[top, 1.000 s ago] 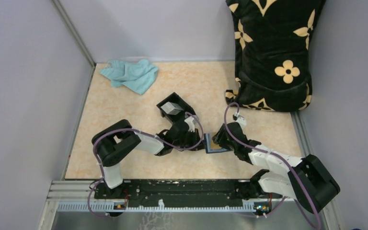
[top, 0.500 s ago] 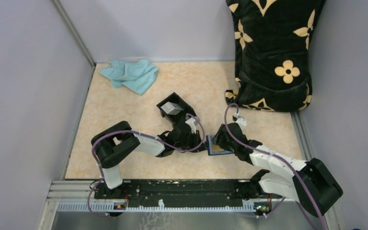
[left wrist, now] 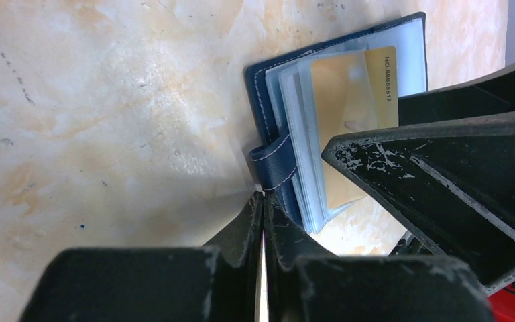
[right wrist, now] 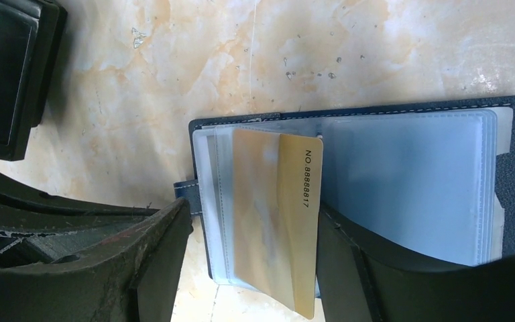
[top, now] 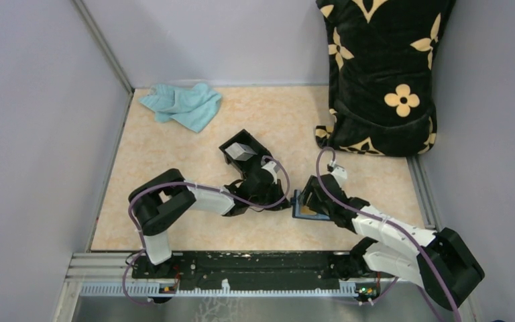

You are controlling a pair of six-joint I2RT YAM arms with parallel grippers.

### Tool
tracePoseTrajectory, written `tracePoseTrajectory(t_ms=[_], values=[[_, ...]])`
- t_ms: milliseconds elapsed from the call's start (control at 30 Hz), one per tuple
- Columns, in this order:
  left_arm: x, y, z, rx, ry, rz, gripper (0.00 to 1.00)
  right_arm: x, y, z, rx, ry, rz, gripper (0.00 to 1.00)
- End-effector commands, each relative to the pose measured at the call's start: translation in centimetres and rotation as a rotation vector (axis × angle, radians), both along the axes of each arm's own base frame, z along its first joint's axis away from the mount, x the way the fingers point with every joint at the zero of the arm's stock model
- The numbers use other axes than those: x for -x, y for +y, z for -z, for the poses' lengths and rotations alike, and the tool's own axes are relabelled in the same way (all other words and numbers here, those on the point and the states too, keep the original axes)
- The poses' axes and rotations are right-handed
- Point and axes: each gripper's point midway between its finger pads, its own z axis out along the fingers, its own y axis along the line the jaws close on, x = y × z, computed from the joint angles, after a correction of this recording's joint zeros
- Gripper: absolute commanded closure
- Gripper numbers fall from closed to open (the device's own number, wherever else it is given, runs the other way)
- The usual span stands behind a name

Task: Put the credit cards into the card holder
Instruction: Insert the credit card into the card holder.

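Observation:
The navy card holder (top: 303,213) (right wrist: 409,181) lies open on the table between both arms, clear sleeves up. An orange-yellow credit card (right wrist: 275,215) (left wrist: 349,87) sits partly inside a sleeve, its near end sticking out past the holder's edge. My right gripper (right wrist: 241,268) (top: 307,199) is open, one finger on each side of that card, the right finger close to its edge. My left gripper (left wrist: 263,201) (top: 283,201) is shut, its tips against the holder's closing tab (left wrist: 273,168); whether the tab is pinched I cannot tell. A grey-white card (top: 241,151) lies in the black box.
The black open-topped box (top: 245,149) (right wrist: 7,67) stands just behind the left gripper. A teal cloth (top: 181,106) lies at the back left. A black cushion with yellow flowers (top: 382,74) fills the back right corner. Walls close in on both sides.
My right gripper has opened further around the orange-yellow card, which stays in the sleeve. The left gripper stayed shut. The holder shifted slightly right.

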Motion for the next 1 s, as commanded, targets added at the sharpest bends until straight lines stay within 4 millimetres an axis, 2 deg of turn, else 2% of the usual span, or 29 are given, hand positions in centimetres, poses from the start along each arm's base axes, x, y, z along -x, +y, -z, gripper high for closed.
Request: tracePoseTrajectory(t_ms=[0,133,267,333,500,633,800,967], values=[[1.0,4.3,5.0,-0.223,0.071,-0.064,0.88,3.6,-3.3,2.9,0.167,0.150,0.003,0.34],[0.9,4.2,4.0,-0.202,0.049,-0.071,0.69,3.4,-3.0,2.4,0.159,0.141,-0.008,0.33],[0.9,3.9,3.8,-0.210,0.037,-0.085,0.61,3.6,-2.7,2.3,0.161,0.146,-0.021,0.32],[0.9,3.8,3.7,-0.217,0.029,-0.093,0.60,3.7,-2.7,2.3,0.171,0.148,-0.029,0.22],[0.6,3.4,2.8,-0.207,0.006,-0.106,0.59,3.8,-3.1,2.1,0.215,0.148,-0.027,0.17],[0.6,3.1,2.0,-0.197,-0.013,-0.112,0.59,3.4,-3.2,1.2,0.226,0.131,-0.018,0.17],[1.3,4.0,1.4,-0.159,-0.016,-0.146,0.60,2.5,-2.8,-0.2,0.233,0.090,-0.048,0.20],[3.1,2.0,-2.0,0.069,-0.057,-0.098,0.62,2.3,-1.9,0.0,0.268,0.105,-0.077,0.21]])
